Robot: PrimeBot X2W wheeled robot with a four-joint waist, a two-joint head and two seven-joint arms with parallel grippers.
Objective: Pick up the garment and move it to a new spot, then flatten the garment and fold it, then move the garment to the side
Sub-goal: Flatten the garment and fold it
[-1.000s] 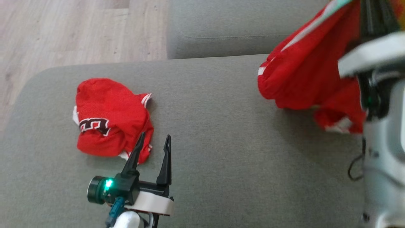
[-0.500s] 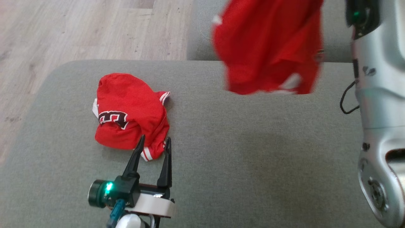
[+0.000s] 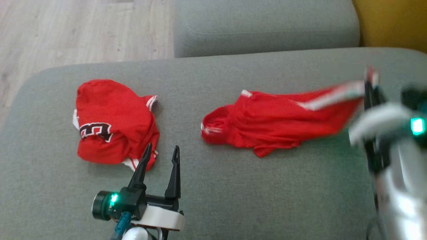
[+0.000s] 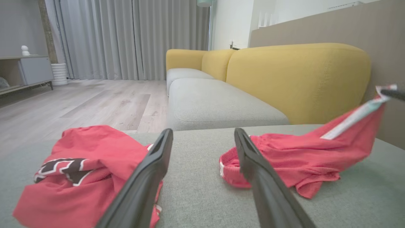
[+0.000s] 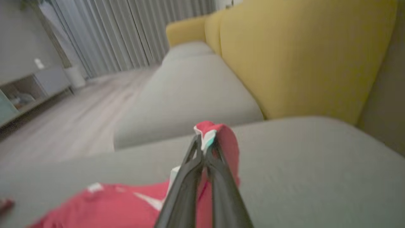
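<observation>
Just then our right jaws were pinched shut on the striped edge of the garment (image 3: pixel 267 123), holding that end raised while the rest lay on the grey sofa seat (image 3: pixel 253 193), right of centre. Our left jaws stood wide and empty at the near edge of a crumpled jersey (image 3: pixel 110 123).

1. The right gripper (image 3: pixel 370 87) is smeared by motion in the head view, and its pale arm runs off the right and bottom edges.
2. The end of the garment (image 3: pixel 267 128) pinched in its jaws is blurred as well.
3. The crumpled jersey (image 3: pixel 113 123) folds part of its dark lettering under, so it cannot be read.
4. The left gripper (image 3: pixel 162 146) has its arm cut off at the head view's bottom edge.
</observation>
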